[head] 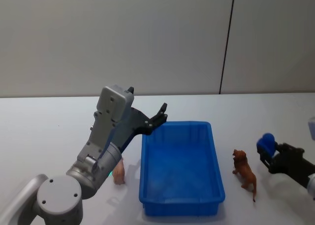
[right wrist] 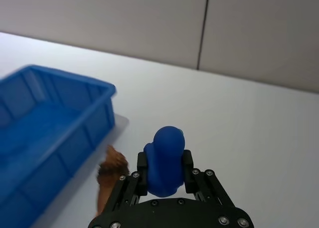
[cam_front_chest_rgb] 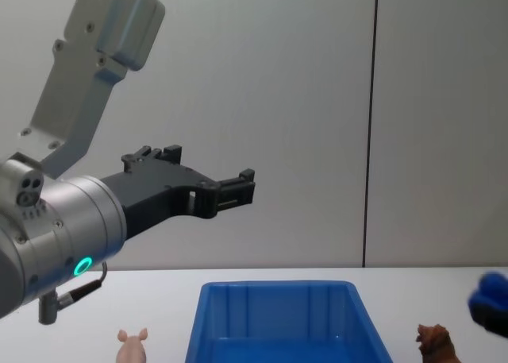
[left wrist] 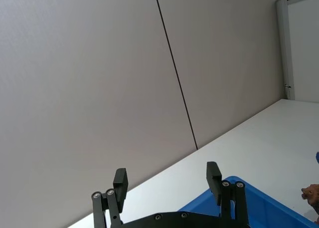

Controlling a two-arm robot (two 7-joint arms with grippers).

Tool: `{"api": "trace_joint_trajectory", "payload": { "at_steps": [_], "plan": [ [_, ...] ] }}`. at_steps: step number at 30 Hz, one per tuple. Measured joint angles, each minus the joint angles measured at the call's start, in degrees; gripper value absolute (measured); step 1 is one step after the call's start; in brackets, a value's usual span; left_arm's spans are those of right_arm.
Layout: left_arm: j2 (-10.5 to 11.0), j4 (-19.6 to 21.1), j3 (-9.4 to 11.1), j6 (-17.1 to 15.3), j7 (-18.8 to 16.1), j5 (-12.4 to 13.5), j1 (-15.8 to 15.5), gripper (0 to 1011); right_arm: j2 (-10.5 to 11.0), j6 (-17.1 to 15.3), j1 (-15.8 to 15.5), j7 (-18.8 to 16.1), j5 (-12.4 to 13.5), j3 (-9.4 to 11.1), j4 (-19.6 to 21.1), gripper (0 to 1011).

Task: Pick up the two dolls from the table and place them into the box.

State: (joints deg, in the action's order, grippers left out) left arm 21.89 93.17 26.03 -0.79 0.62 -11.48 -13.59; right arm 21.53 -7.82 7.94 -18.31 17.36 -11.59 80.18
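The pale pink pig doll (head: 118, 172) stands on the white table (head: 44, 131) just left of the blue box (head: 181, 205), partly behind my left arm. The reddish-brown doll (head: 245, 172) stands right of the box. My left gripper (head: 160, 114) is raised above the box's far left corner, open with nothing in it; its fingers (left wrist: 119, 180) stand wide apart. My right gripper (head: 268, 150) hovers low just right of the brown doll, shut on a rounded blue object (right wrist: 167, 148). In the chest view the pig (cam_front_chest_rgb: 132, 345) and brown doll (cam_front_chest_rgb: 435, 343) flank the box (cam_front_chest_rgb: 274, 311).
The box's inside (head: 179, 168) holds nothing. A grey wall with a dark vertical seam (head: 226, 43) rises behind the table. Bare tabletop lies beyond the box and to the far right.
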Motion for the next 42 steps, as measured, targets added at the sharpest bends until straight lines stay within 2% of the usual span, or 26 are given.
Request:
{"api": "trace_joint_trajectory", "payload": {
  "at_steps": [6,15,20,27,29,30,31,34,38,39,41,42],
  "plan": [
    [0.0,0.0,0.0,0.0,0.0,0.0,0.0,1001,-0.28,0.73,0.19,-2.31,0.36,-0.45,2.8,352],
    [0.0,0.0,0.0,0.0,0.0,0.0,0.0,1001,-1.41,0.14,0.57,-6.06,0.47,-1.96,5.82,298],
    [0.0,0.0,0.0,0.0,0.0,0.0,0.0,1001,-2.93,-1.09,0.93,-8.86,-0.44,-3.91,7.14,272],
    [0.0,0.0,0.0,0.0,0.0,0.0,0.0,1001,-4.61,-2.63,1.26,-11.09,-1.89,-6.11,7.51,233],
    [0.0,0.0,0.0,0.0,0.0,0.0,0.0,1001,-4.86,-2.94,1.3,-11.43,-2.2,-6.45,7.51,306],
    [0.0,0.0,0.0,0.0,0.0,0.0,0.0,1001,-5.07,-3.13,1.35,-11.63,-2.4,-6.72,7.51,306],
    [0.0,0.0,0.0,0.0,0.0,0.0,0.0,1001,-5.32,-3.38,1.43,-11.82,-2.67,-7.02,7.51,376],
    [0.0,0.0,0.0,0.0,0.0,0.0,0.0,1001,-5.85,-3.78,1.6,-12.13,-3.15,-7.66,7.35,450],
    [0.0,0.0,0.0,0.0,0.0,0.0,0.0,1001,-6.36,-4.16,1.86,-12.26,-3.73,-8.23,7.06,624],
    [0.0,0.0,0.0,0.0,0.0,0.0,0.0,1001,-6.44,-4.19,1.92,-12.27,-3.79,-8.33,7.0,624],
    [0.0,0.0,0.0,0.0,0.0,0.0,0.0,1001,-6.52,-4.22,1.97,-12.27,-3.87,-8.41,6.95,705],
    [0.0,0.0,0.0,0.0,0.0,0.0,0.0,1001,-6.54,-4.23,1.99,-12.26,-3.93,-8.45,6.92,705]
  ]
}}
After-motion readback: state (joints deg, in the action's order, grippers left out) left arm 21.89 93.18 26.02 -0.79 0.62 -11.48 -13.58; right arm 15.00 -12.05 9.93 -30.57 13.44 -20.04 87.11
